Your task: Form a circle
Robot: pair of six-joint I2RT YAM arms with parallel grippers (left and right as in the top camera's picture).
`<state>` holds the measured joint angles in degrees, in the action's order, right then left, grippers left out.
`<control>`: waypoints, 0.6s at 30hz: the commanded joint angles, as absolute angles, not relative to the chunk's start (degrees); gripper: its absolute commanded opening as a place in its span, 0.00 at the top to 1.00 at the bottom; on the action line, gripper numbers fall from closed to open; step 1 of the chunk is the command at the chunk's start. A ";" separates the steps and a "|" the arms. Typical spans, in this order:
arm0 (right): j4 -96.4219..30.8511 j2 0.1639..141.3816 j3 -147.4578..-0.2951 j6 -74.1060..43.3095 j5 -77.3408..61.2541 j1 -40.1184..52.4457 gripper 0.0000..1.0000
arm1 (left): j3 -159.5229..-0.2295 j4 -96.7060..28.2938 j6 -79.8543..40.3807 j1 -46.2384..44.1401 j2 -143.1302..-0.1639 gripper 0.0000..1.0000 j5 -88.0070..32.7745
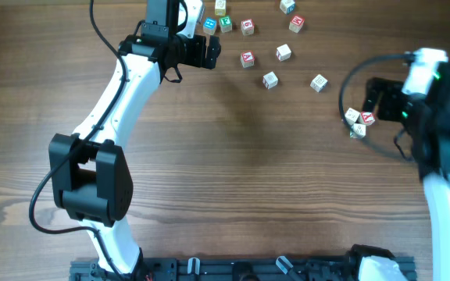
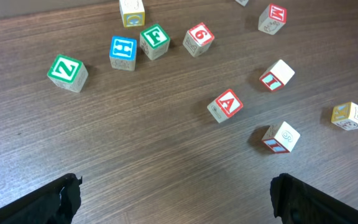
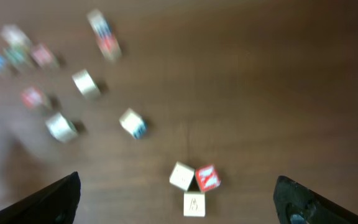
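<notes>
I have a wood-grain tabletop [image 1: 233, 172] under the overhead camera. The white left arm [image 1: 123, 94] reaches diagonally up to the top centre, and the right arm [image 1: 444, 156] comes in from the right edge.

The left gripper [image 2: 173, 199] hangs over bare wood just short of the cubes. Its fingers [image 2: 55, 202] are spread wide, one at each lower corner of its wrist view, with nothing between them. The right gripper [image 3: 166, 199] is the same: fingers [image 3: 48, 202] spread to both corners and gripping nothing. A knot of three cubes [image 3: 207, 177] lies on the wood between them, touching neither finger.

The circle [image 1: 283, 52] is no ring: the cubes form a loose, open scatter. In the overhead view its long axis slants from the top centre, beside the left gripper, down and right to the trio at the right gripper. The band bows a little but doesn't close.

From the left wrist I can read a green Z [image 2: 66, 71], a blue H [image 2: 123, 51] just beside a green F [image 2: 155, 41], then a red 6 [image 2: 198, 38]. A red A [image 2: 226, 104] sits apart, closer to me and turned askew. The right wrist view is blurred, so I can't read letters there.
</notes>
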<state>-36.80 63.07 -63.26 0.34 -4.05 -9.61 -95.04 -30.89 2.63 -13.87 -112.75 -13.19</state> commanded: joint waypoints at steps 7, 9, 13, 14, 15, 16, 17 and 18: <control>-45.98 46.04 -63.86 0.86 -7.20 -9.78 0.00 | -94.76 -30.94 2.50 -14.13 -113.25 0.00 -13.45; -48.23 44.40 -63.86 1.30 -7.16 -9.78 0.00 | -94.76 -30.94 2.50 -14.13 -113.25 0.00 -13.45; -54.81 36.77 -63.68 2.63 -7.40 -9.78 0.00 | -94.76 -30.94 2.50 -14.13 -113.25 0.00 -13.45; -54.81 32.21 -62.94 2.85 -7.40 -9.78 0.00 | -94.76 -30.94 2.50 -14.13 -113.25 0.00 -13.45; -54.52 29.91 -62.41 3.20 -7.35 -9.76 0.00 | -94.76 -30.94 2.50 -14.13 -113.25 0.00 -13.45; -53.32 25.71 -60.88 4.14 -7.40 -9.78 0.00 | -94.76 -30.94 2.50 -14.13 -113.25 0.00 -13.45; -50.89 21.30 -58.35 4.67 -7.60 -9.76 0.00 | -94.76 -30.94 2.50 -14.13 -113.25 0.00 -13.47; -47.72 15.88 -54.28 4.67 -7.62 -9.63 0.00 | -94.76 -30.94 2.50 -14.13 -113.25 0.00 -13.45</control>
